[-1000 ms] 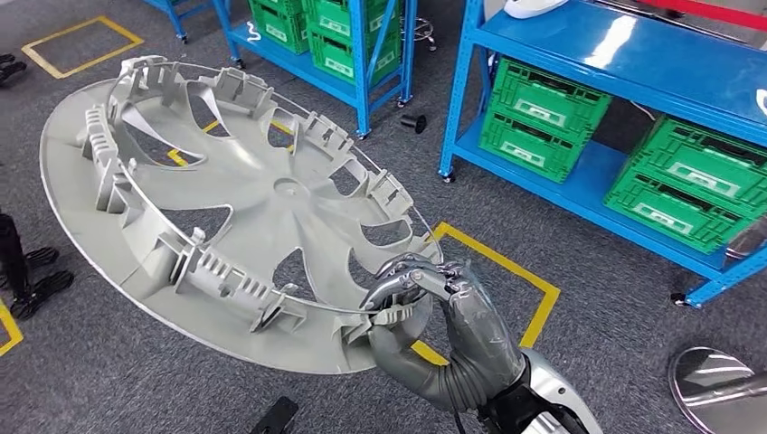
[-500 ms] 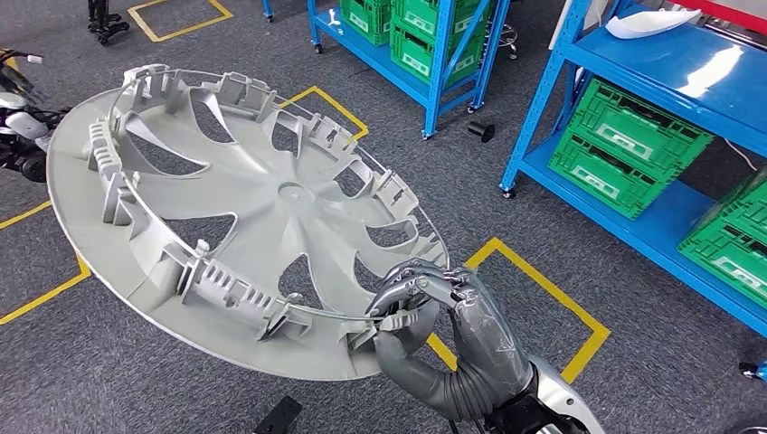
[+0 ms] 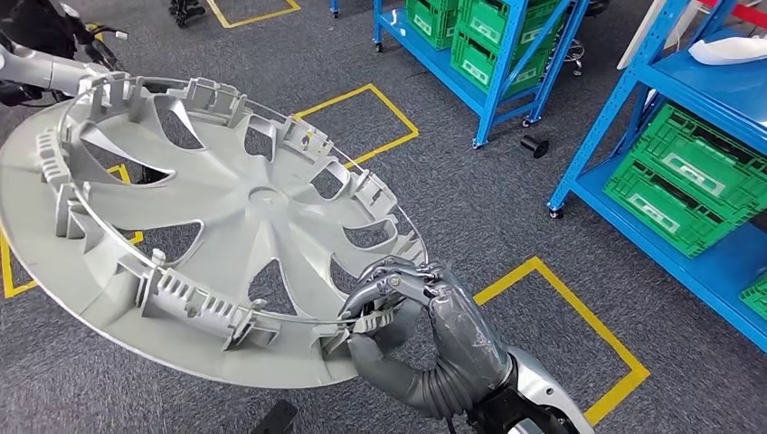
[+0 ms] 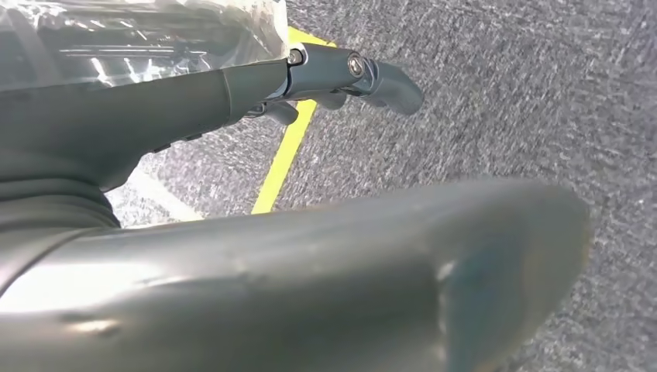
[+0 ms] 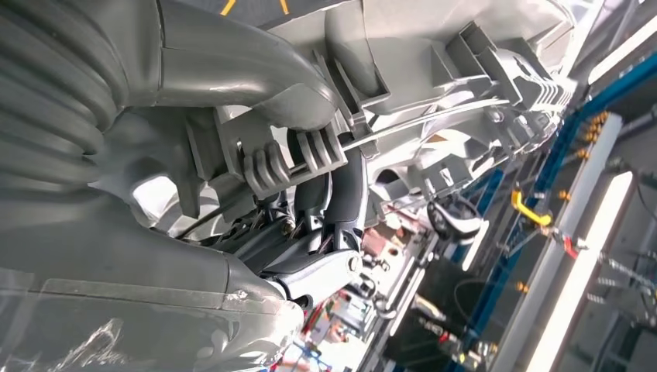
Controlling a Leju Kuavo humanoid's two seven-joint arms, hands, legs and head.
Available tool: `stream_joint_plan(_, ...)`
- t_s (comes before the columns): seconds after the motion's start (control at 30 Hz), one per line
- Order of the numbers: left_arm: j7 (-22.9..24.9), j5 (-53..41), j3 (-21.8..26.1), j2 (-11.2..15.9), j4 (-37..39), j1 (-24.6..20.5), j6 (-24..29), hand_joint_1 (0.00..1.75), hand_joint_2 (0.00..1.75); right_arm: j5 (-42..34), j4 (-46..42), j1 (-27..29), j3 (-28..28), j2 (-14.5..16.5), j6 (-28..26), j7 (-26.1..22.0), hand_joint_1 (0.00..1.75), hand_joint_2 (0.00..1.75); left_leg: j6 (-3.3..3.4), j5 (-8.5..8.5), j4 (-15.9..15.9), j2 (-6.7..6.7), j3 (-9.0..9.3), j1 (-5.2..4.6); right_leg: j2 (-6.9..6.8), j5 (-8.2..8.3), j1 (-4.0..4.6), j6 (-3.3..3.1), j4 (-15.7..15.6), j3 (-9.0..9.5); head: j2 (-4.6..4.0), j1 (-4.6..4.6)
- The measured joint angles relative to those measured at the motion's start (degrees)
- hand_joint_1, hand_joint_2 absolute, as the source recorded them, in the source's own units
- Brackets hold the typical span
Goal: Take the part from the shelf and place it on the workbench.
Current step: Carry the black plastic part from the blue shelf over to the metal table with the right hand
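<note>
The part is a large grey plastic wheel cover [image 3: 226,208], carried tilted above the floor with its ribbed inner side up. My right hand [image 3: 425,334] grips its near rim at the lower right, fingers curled over the wire ring and clips. In the right wrist view the thumb [image 5: 256,101] presses on a rim clip of the wheel cover [image 5: 434,70], with dark fingers underneath. My left hand [image 4: 310,256] hangs over grey carpet holding nothing, with a dark finger [image 4: 372,74] stretched out.
Blue shelves with green crates [image 3: 678,190] stand at the right, and another blue rack [image 3: 488,45] at the top middle. Yellow tape boxes [image 3: 579,307] mark the grey floor. A small black cylinder [image 3: 535,145] lies by the rack. Dark equipment [image 3: 45,36] stands top left.
The whole view has swung: shelves and floor markings have slid to the right, so the camera has turned left. The wheel cover stays in my right hand's grip.
</note>
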Motion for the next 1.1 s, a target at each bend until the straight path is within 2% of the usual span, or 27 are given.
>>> stream_joint_plan(0.07,-0.01,0.06,0.01,0.05,-0.02,0.12,0.06,0.00,1.75,-0.08,0.00,-0.14,0.02,0.03,0.01,0.01,1.75,1.75,1.01,0.12,-0.05,-1.01,-0.14,-0.08,-0.59,-0.15,0.03,0.52,-0.06,0.08,0.00,0.13)
stream_joint_plan(0.1,-0.04,0.10,0.02,0.09,-0.02,0.18,0.10,0.00,1.75,-0.12,-0.01,-0.20,0.01,0.03,0.01,0.01,1.75,1.75,1.34,0.17,-0.11,-1.52,-0.19,-0.03,-0.15,-0.52,-0.09,0.78,0.14,0.05,0.00,0.22)
stream_joint_plan(0.13,-0.08,0.14,0.03,0.12,-0.02,0.17,0.13,0.00,1.75,-0.14,-0.02,-0.24,-0.01,0.03,0.00,0.01,1.75,1.75,1.71,0.23,-0.18,-2.06,-0.20,0.06,0.98,-1.44,-0.21,0.96,1.30,-0.44,0.00,0.35)
stream_joint_plan(0.17,-0.10,0.16,0.05,0.14,-0.02,0.10,0.15,0.00,1.75,-0.15,-0.02,-0.26,-0.03,0.02,-0.01,0.01,1.75,1.75,2.03,0.28,-0.23,-2.60,-0.17,0.14,2.49,-2.87,-0.30,1.05,3.64,-1.54,0.00,0.57)
stream_joint_plan(0.2,-0.15,0.17,0.06,0.13,-0.03,0.01,0.16,0.00,1.75,-0.20,-0.01,-0.26,-0.03,0.01,-0.03,0.01,1.75,1.75,2.28,0.29,-0.23,-3.17,-0.20,0.12,4.08,-4.55,-0.34,1.00,7.15,-3.25,0.00,0.86)
stream_joint_plan(0.23,-0.19,0.21,0.07,0.12,-0.03,-0.08,0.17,0.00,1.75,-0.28,0.01,-0.22,-0.03,-0.01,-0.05,0.01,1.75,1.75,2.48,0.28,-0.22,-3.79,-0.21,0.04,5.07,-6.16,-0.30,0.89,11.25,-5.40,0.00,1.12)
stream_joint_plan(0.27,-0.22,0.28,0.07,0.11,-0.04,-0.14,0.17,0.00,1.75,-0.41,0.05,-0.19,-0.02,-0.04,-0.07,0.02,1.75,1.75,2.57,0.27,-0.21,-4.48,-0.20,-0.10,5.48,-7.05,-0.23,0.77,14.65,-7.35,0.00,1.29)
stream_joint_plan(0.3,-0.25,0.40,0.09,0.11,-0.04,-0.16,0.18,0.00,1.75,-0.59,0.12,-0.17,-0.03,-0.07,-0.10,0.01,1.75,1.75,2.62,0.26,-0.19,-5.24,-0.18,-0.25,5.64,-6.89,-0.15,0.58,16.41,-8.62,0.00,1.39)
stream_joint_plan(0.33,-0.27,0.53,0.11,0.12,-0.05,-0.18,0.21,0.00,1.75,-0.74,0.19,-0.16,-0.04,-0.09,-0.12,0.01,1.75,1.75,2.64,0.25,-0.18,-6.04,-0.12,-0.40,5.77,-5.59,-0.04,0.31,15.96,-8.87,0.00,1.43)
stream_joint_plan(0.37,-0.29,0.62,0.14,0.13,-0.07,-0.21,0.23,0.00,1.75,-0.86,0.25,-0.17,-0.05,-0.10,-0.14,0.01,1.75,1.75,2.65,0.25,-0.17,-6.88,-0.02,-0.54,6.09,-3.40,0.09,-0.06,13.39,-8.09,0.00,1.45)
stream_joint_plan(0.4,-0.31,0.68,0.16,0.10,-0.13,-0.24,0.26,0.00,1.75,-0.94,0.28,-0.19,-0.09,-0.10,-0.15,0.00,1.75,1.75,2.64,0.25,-0.18,-7.68,0.05,-0.56,6.99,-0.86,0.26,-0.58,9.37,-6.61,0.00,1.48)
stream_joint_plan(0.43,-0.33,0.71,0.17,0.04,-0.22,-0.32,0.29,0.00,1.75,-0.98,0.29,-0.20,-0.11,-0.11,-0.16,-0.01,1.75,1.75,2.57,0.30,-0.18,-8.39,0.03,-0.61,8.19,1.02,0.33,-1.12,5.71,-5.11,0.00,1.38)
stream_joint_plan(0.47,-0.35,0.74,0.19,-0.03,-0.32,-0.41,0.29,0.00,1.75,-1.03,0.29,-0.24,-0.14,-0.13,-0.18,-0.03,1.75,1.75,2.45,0.37,-0.19,-9.01,-0.10,-0.48,9.18,2.17,0.47,-1.55,2.88,-3.95,0.00,1.35)
stream_joint_plan(0.5,-0.35,0.77,0.20,-0.10,-0.42,-0.47,0.25,0.00,1.75,-1.08,0.32,-0.28,-0.17,-0.14,-0.19,-0.05,1.75,1.75,2.25,0.46,-0.21,-9.54,-0.31,-0.27,9.87,2.53,0.61,-1.89,1.26,-3.30,0.00,1.42)
stream_joint_plan(0.57,-0.35,0.85,0.21,-0.21,-0.53,-0.45,0.15,0.00,1.75,-1.23,0.34,-0.36,-0.22,-0.15,-0.21,-0.07,1.75,1.75,1.68,0.71,-0.40,-10.62,-0.65,0.04,9.28,2.38,0.80,-2.09,0.25,-2.85,0.00,1.70)
stream_joint_plan(0.6,-0.34,0.89,0.20,-0.22,-0.56,-0.33,0.10,0.00,1.75,-1.28,0.38,-0.37,-0.26,-0.14,-0.22,-0.08,1.75,1.75,1.41,0.63,-0.34,-10.47,-0.76,0.00,8.59,2.49,0.68,-1.98,-0.38,-2.45,0.00,1.82)
stream_joint_plan(0.67,-0.32,0.94,0.21,-0.22,-0.61,-0.27,0.07,0.00,1.75,-1.40,0.46,-0.37,-0.39,-0.11,-0.26,-0.12,1.75,1.75,0.80,-0.71,1.55,-8.21,-1.57,-0.26,7.16,2.82,0.29,-1.73,-1.74,-1.35,0.00,1.54)
stream_joint_plan(0.73,-0.32,0.92,0.21,-0.20,-0.64,-0.51,0.03,0.00,1.75,-1.49,0.57,-0.34,-0.49,-0.12,-0.37,-0.20,1.75,1.75,0.02,-3.83,7.79,-4.95,-4.42,-0.06,5.59,2.72,0.13,-1.68,-2.23,-0.55,0.00,1.17)
stream_joint_plan(0.77,-0.32,0.92,0.22,-0.20,-0.65,-0.62,0.02,0.00,1.75,-1.53,0.64,-0.32,-0.51,-0.13,-0.41,-0.24,1.75,1.75,-0.43,-5.20,11.40,-4.10,-6.17,0.23,4.73,2.56,0.06,-1.64,-2.20,-0.35,0.00,1.11)
stream_joint_plan(0.8,-0.30,0.91,0.22,-0.19,-0.65,-0.65,0.00,0.00,1.75,-1.60,0.73,-0.29,-0.50,-0.13,-0.43,-0.27,1.75,1.75,-0.83,-5.88,13.98,-3.63,-7.47,0.54,3.91,2.35,-0.04,-1.51,-2.12,-0.20,0.00,1.06)
stream_joint_plan(0.83,-0.28,0.91,0.22,-0.18,-0.64,-0.61,-0.02,0.00,1.75,-1.68,0.81,-0.27,-0.49,-0.13,-0.42,-0.28,1.75,1.75,-1.18,-5.49,14.50,-3.42,-7.80,0.83,3.17,2.12,-0.20,-1.29,-1.99,-0.08,0.00,1.03)
stream_joint_plan(0.87,-0.27,0.92,0.22,-0.16,-0.64,-0.56,-0.05,0.00,1.75,-1.76,0.87,-0.25,-0.49,-0.13,-0.41,-0.32,1.75,1.75,-1.53,-4.16,12.95,-3.17,-7.10,1.10,2.45,1.82,-0.41,-1.00,-1.78,0.03,0.00,0.98)
stream_joint_plan(0.93,-0.20,0.94,0.22,-0.18,-0.65,-0.60,-0.22,0.00,1.75,-1.88,0.93,-0.28,-0.50,-0.13,-0.40,-0.44,1.75,1.75,-2.22,-0.69,5.91,-1.48,-3.52,1.33,1.14,0.95,-0.76,-0.19,-1.03,0.26,0.00,0.82)
stream_joint_plan(0.97,-0.15,0.97,0.22,-0.23,-0.69,-0.69,-0.34,0.00,1.75,-1.92,0.94,-0.33,-0.52,-0.12,-0.39,-0.51,1.75,1.75,-2.12,0.33,2.90,-0.68,-1.95,1.27,0.58,0.46,-0.74,0.27,-0.52,0.29,0.00,0.66)
stream_joint_plan(1.0,-0.09,0.98,0.23,-0.28,-0.72,-0.79,-0.48,0.00,1.75,-1.95,0.94,-0.39,-0.56,-0.12,-0.39,-0.59,1.75,1.75,-1.70,0.69,1.11,-0.14,-1.04,1.15,0.11,0.08,-0.62,0.66,-0.14,0.30,0.00,0.60)
stream_joint_plan(1.03,-0.02,1.00,0.24,-0.33,-0.75,-0.85,-0.58,0.00,1.75,-1.98,0.95,-0.45,-0.58,-0.12,-0.34,-0.65,1.75,1.75,-1.08,0.39,0.68,-0.10,-0.88,0.95,-0.28,-0.14,-0.45,0.95,0.03,0.30,0.00,0.66)
stream_joint_plan(1.1,0.08,1.04,0.25,-0.25,-0.76,-0.84,-0.71,0.00,1.75,-2.17,1.02,-0.69,-0.61,-0.13,0.00,-0.80,1.75,1.75,0.27,0.39,0.71,-1.38,-1.12,0.88,-1.04,-0.36,-0.46,1.25,0.02,0.41,0.00,0.99)
